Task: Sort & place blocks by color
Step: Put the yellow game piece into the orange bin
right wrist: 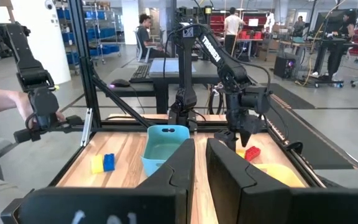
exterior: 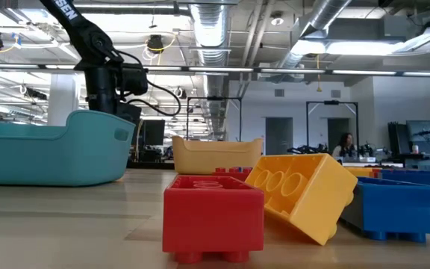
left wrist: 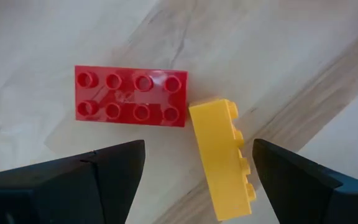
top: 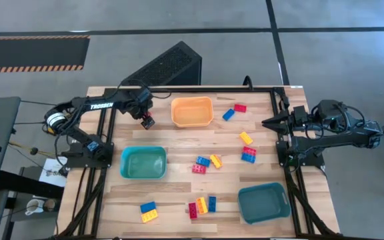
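My left gripper (left wrist: 197,155) is open over the far left of the table (top: 146,119), beside the orange bin (top: 192,111). Below it a red eight-stud brick (left wrist: 131,96) lies flat on the wood, studs up. A yellow brick (left wrist: 224,158) lies on its side next to the red one, between my two fingers, which do not touch it. Both bricks also show under that gripper in the right wrist view (right wrist: 248,153). My right gripper (top: 272,122) waits shut at the table's right edge. Several more red, yellow and blue bricks (top: 212,161) lie on the table's middle and near side.
A teal bin (top: 143,163) stands at the left and another teal bin (top: 264,203) at the near right. In the low view the left teal bin (exterior: 51,149) hides my left gripper. A person's hand (right wrist: 5,102) shows beyond the table's edge.
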`<action>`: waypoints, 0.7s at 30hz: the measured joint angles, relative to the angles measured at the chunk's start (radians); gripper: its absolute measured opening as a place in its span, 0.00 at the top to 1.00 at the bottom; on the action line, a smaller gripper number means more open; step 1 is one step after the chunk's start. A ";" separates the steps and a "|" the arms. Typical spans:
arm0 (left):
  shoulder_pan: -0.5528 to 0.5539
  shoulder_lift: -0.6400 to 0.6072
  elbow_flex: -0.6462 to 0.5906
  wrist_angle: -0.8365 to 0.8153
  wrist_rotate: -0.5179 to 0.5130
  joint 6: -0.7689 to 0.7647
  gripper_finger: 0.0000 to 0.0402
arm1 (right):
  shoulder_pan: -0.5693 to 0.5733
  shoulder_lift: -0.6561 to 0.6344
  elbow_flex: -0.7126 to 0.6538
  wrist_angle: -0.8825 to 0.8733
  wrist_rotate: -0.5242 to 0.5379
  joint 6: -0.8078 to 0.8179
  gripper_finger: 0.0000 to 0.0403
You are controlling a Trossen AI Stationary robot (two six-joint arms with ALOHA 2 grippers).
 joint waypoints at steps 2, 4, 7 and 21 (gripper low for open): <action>0.000 0.000 0.000 0.000 0.000 0.000 0.30 | 0.000 0.000 0.000 -0.004 0.000 0.000 0.83; 0.000 0.000 0.000 0.001 0.000 0.000 0.32 | 0.000 0.000 0.000 -0.004 0.000 0.000 0.83; 0.000 0.000 0.000 0.004 0.000 0.001 0.36 | 0.000 0.000 0.000 -0.003 0.000 0.000 0.83; 0.000 0.000 -0.082 0.101 0.057 0.006 0.66 | 0.000 0.000 0.000 -0.003 0.000 0.000 0.83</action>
